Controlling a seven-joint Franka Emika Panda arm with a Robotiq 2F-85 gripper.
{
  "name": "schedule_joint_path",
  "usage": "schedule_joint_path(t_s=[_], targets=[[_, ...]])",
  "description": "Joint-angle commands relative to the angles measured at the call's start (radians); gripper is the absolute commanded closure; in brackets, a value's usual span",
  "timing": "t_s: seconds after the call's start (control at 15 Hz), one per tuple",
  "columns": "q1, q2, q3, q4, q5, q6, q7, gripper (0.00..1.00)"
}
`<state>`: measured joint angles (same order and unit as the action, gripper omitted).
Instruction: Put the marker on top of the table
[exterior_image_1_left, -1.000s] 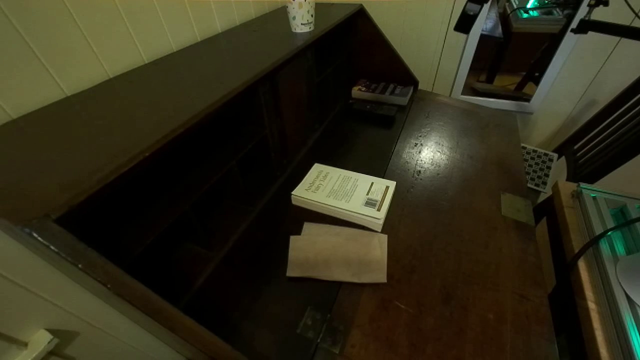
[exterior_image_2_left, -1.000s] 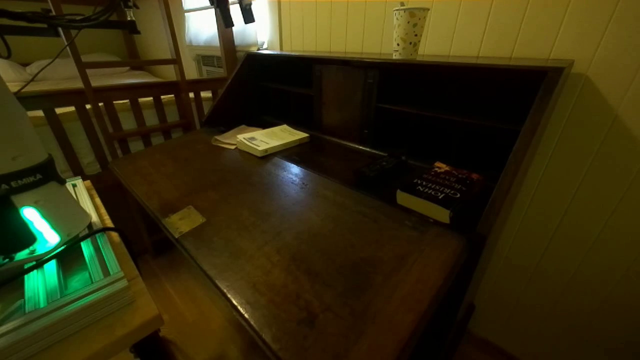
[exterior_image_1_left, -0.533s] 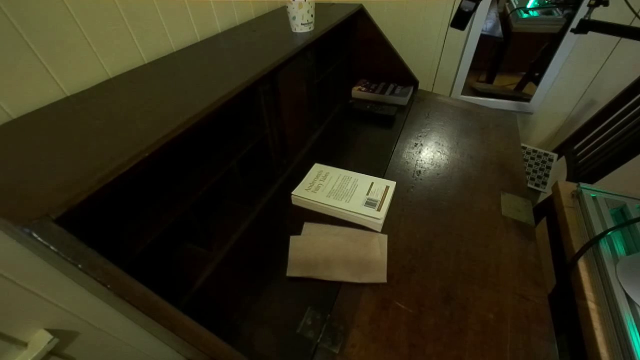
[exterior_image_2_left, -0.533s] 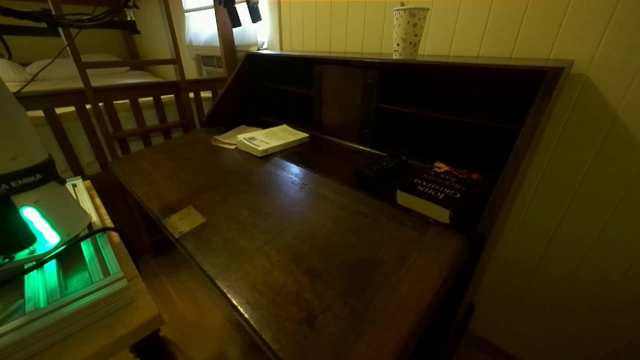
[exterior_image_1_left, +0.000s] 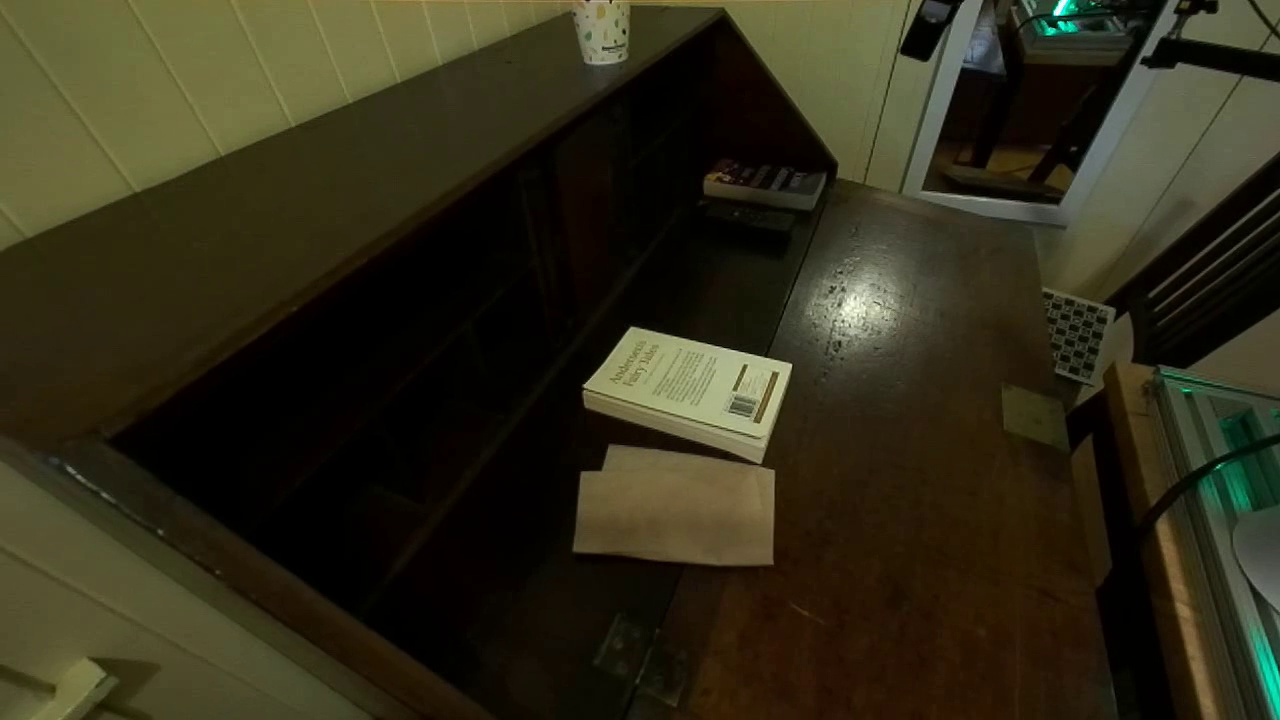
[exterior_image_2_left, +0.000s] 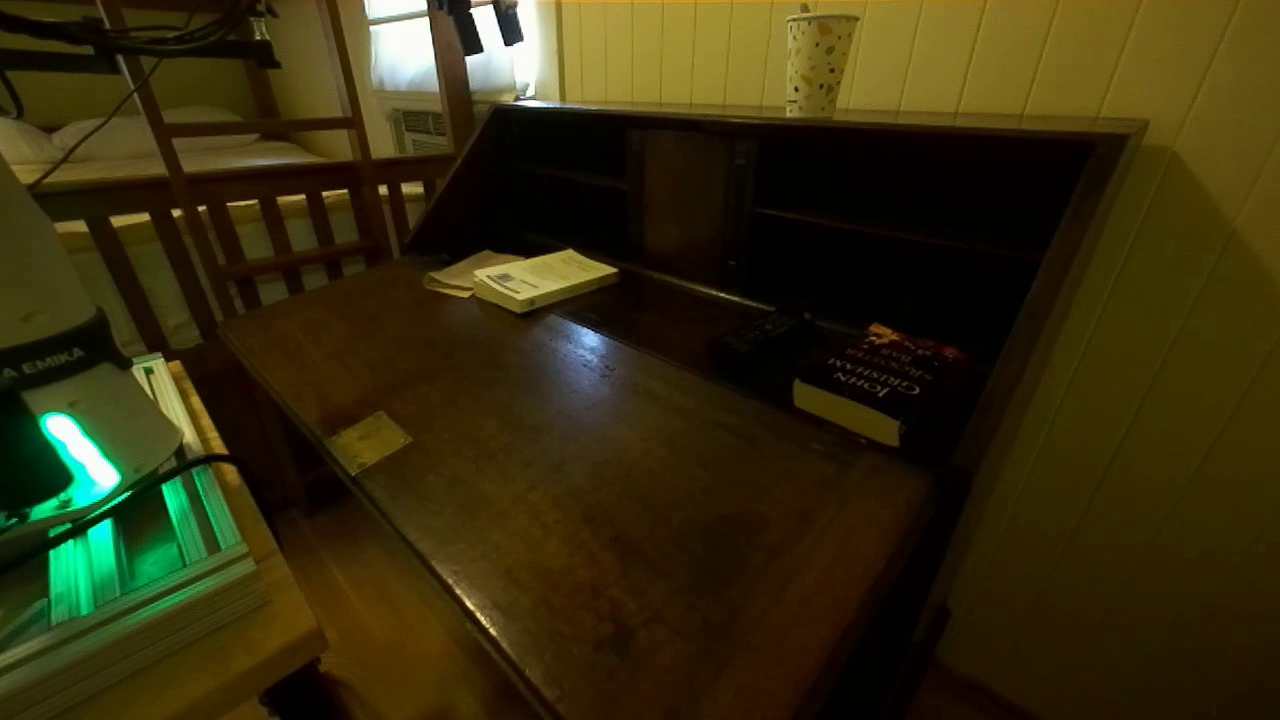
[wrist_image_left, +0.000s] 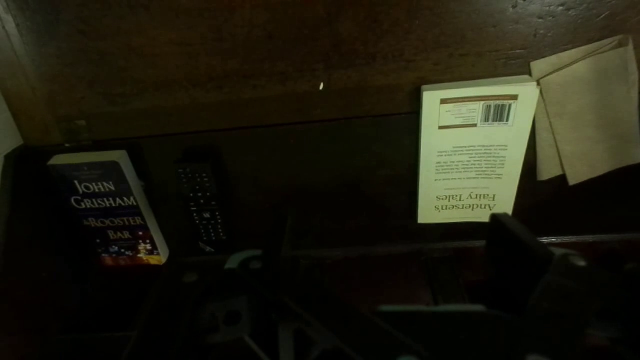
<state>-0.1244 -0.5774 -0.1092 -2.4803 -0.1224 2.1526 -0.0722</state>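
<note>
on the dark book (wrist_image_left: 109, 210) it is written "john grisham" and, below this, "the rooster bar". on the white book (exterior_image_1_left: 690, 385) one can read "andersen's fairy tales"; it carries also a barcode (exterior_image_1_left: 741, 405) and smaller print (exterior_image_1_left: 685, 376), too fine for reading. the black band (exterior_image_2_left: 55, 360) on the robot arm (exterior_image_2_left: 40, 270) shows "a emika". the lettering (exterior_image_1_left: 612, 47) on the cup (exterior_image_1_left: 603, 32) is too small.

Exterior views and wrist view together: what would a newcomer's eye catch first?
Probably the green light on the robot's base, at the left of an exterior view. Next comes the cream book, bright against the dark tabletop, beside tan paper. A speckled cup stands on the upper ledge.
</note>
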Motion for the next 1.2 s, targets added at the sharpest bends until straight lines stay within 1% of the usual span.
schedule_joint_path(t_s=[0.0,0.2,0.4,0.53,0.87,1.13], targets=[[-0.019,0.039,-0.038,0.028,0.018,0.042,0.008,0.00],[-0.019,0.093,-0.097,0.066,0.024,0.139,-0.053,0.00],[-0.017,0.161,-0.129,0.124,0.017,0.210,-0.106,0.00],[-0.007,0.206,-0.145,0.171,0.025,0.232,-0.152,0.00],[-0.001,0.296,-0.138,0.286,0.023,0.255,-0.216,0.00],[0.000,0.364,-0.130,0.379,0.021,0.256,-0.240,0.00]])
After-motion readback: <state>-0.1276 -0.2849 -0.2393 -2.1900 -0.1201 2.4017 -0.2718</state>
